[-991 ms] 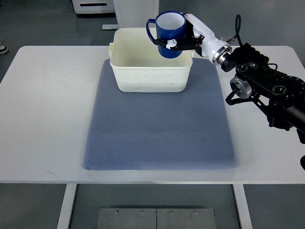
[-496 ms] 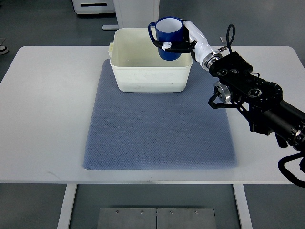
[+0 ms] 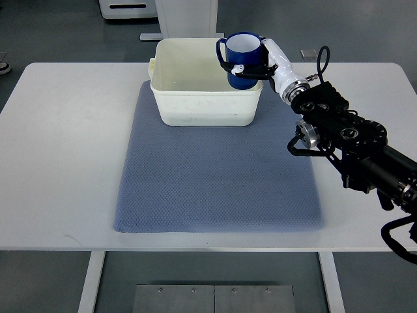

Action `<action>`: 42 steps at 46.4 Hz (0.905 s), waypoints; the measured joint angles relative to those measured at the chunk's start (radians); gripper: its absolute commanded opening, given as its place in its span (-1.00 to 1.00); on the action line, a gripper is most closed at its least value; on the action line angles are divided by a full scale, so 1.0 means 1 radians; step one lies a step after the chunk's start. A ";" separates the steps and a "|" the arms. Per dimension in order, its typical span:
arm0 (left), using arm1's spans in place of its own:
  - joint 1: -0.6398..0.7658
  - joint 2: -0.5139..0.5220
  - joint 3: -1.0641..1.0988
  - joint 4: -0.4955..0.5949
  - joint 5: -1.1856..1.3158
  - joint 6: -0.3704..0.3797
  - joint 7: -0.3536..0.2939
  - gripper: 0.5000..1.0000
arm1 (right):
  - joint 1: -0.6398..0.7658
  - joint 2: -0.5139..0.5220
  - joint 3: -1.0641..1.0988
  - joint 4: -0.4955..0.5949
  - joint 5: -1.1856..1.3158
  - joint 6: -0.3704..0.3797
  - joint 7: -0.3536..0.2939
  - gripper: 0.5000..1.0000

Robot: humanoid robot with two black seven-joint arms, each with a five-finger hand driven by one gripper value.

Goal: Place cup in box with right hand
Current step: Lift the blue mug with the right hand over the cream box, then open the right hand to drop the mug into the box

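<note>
The right hand (image 3: 255, 62) has its fingers (image 3: 238, 67) closed around the blue ceramic cup with white inside (image 3: 242, 57), upright, at the right far corner of the cream plastic box (image 3: 205, 107). The box stands on the grey textured mat (image 3: 215, 176) near the far edge of the white bench (image 3: 65, 143). The cup's bottom shows below the fingers.

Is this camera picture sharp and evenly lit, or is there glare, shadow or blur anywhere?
Top view: light is soft and even, no strong glare on the white table; the blue cup and right hand look sharp, without motion blur; only a faint shadow edges the grey mat and box.
</note>
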 measured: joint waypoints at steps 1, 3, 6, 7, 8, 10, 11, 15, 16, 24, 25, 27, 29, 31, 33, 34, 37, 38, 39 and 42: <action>0.000 0.000 0.000 0.000 0.000 0.000 0.000 1.00 | 0.000 0.000 0.000 0.001 0.000 0.000 0.000 -1.00; 0.000 0.000 0.000 0.000 0.000 0.000 0.000 1.00 | 0.000 0.000 0.000 0.002 0.000 0.000 0.000 -1.00; 0.000 0.000 0.000 0.000 0.000 0.000 0.000 1.00 | -0.001 0.000 0.000 0.002 0.001 0.000 0.002 -1.00; 0.000 0.000 0.000 0.000 0.000 0.000 0.000 1.00 | -0.002 0.000 0.000 0.002 0.001 0.000 0.002 -1.00; 0.000 0.000 0.000 0.000 0.000 0.000 0.000 1.00 | -0.002 0.000 0.000 0.002 0.001 0.001 0.002 -1.00; 0.000 0.000 0.000 0.000 0.000 0.000 0.000 1.00 | -0.002 0.000 0.000 0.003 0.001 0.001 0.003 -1.00; 0.000 0.000 0.000 0.000 0.000 0.000 0.000 1.00 | -0.002 0.000 0.000 0.003 0.001 0.001 0.004 -1.00; 0.000 0.000 0.000 0.000 0.000 0.000 0.000 1.00 | -0.002 0.000 0.000 0.004 0.001 0.001 0.005 -1.00; 0.000 0.000 0.000 0.000 0.000 0.000 0.000 1.00 | -0.002 0.000 0.000 0.004 0.001 0.001 0.006 -0.59; 0.000 0.000 0.000 0.000 0.000 0.000 0.000 1.00 | -0.002 0.000 0.003 0.007 0.001 0.001 0.008 0.96; 0.000 0.000 0.000 0.000 0.000 0.000 0.000 1.00 | -0.002 0.000 0.003 0.007 0.001 0.001 0.009 0.97; 0.000 0.000 0.000 0.000 0.000 0.000 0.000 1.00 | -0.002 0.000 0.003 0.008 0.001 0.002 0.010 0.97; 0.000 0.000 0.000 0.000 0.000 0.000 0.000 1.00 | -0.002 0.000 0.003 0.011 0.002 0.002 0.011 0.98; 0.000 0.000 0.000 0.000 0.000 0.000 0.000 1.00 | -0.002 0.000 0.003 0.018 0.001 0.002 0.011 0.98; 0.000 0.000 0.000 0.000 0.000 0.000 0.000 1.00 | -0.002 0.000 0.003 0.027 0.001 0.002 0.011 0.98; 0.000 0.000 0.000 0.000 0.000 0.000 0.000 1.00 | -0.001 0.000 0.003 0.029 0.002 0.002 0.011 0.98; -0.001 0.000 0.000 0.000 0.000 0.000 0.000 1.00 | -0.001 0.000 0.003 0.036 0.002 0.002 0.011 0.98; -0.001 0.000 0.000 0.000 0.000 0.000 0.000 1.00 | 0.000 0.000 0.003 0.038 0.002 0.002 0.011 0.98; 0.000 0.000 0.000 0.000 0.000 0.000 0.000 1.00 | 0.000 0.000 0.003 0.039 0.002 0.002 0.011 0.98; 0.000 0.000 0.000 0.000 0.000 0.000 0.000 1.00 | 0.001 0.000 0.003 0.042 0.002 0.002 0.011 0.98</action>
